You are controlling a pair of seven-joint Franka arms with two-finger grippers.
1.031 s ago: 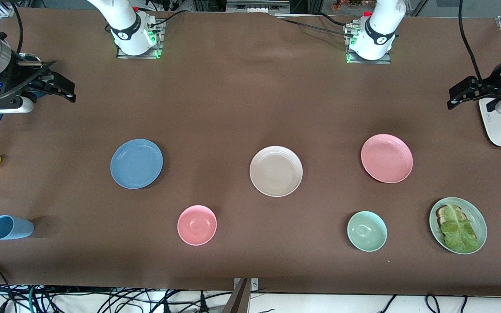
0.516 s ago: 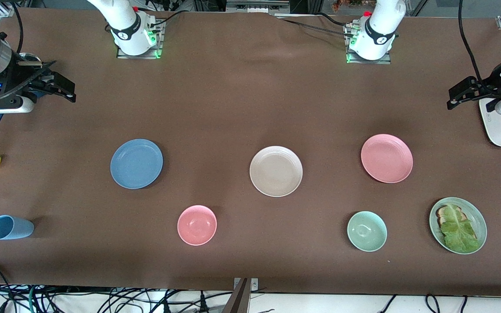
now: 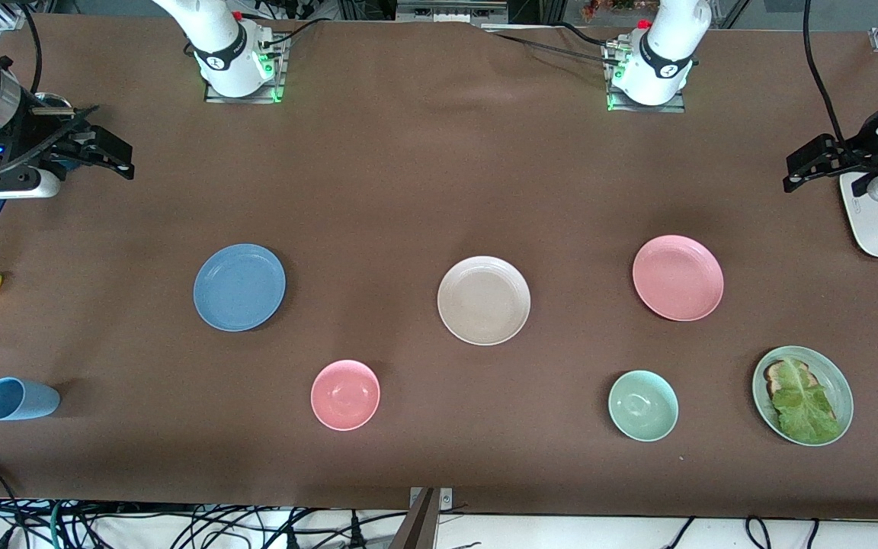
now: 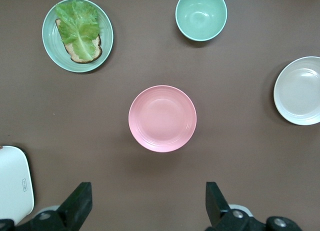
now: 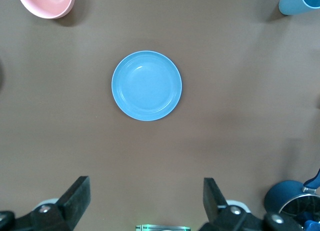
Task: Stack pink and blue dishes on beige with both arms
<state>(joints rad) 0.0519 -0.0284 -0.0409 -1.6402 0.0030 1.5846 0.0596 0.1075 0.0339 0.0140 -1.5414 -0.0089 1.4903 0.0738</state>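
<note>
Nothing moved, left gripper (image 4: 145, 203) and right gripper (image 5: 145, 201) agape (empty), ringed plates unstacked.

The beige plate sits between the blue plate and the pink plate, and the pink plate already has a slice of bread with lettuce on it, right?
Not quite. The pink plate is empty; the bread and lettuce lie on the green plate, as the front view shows. The beige plate does sit between it and the blue plate.
</note>
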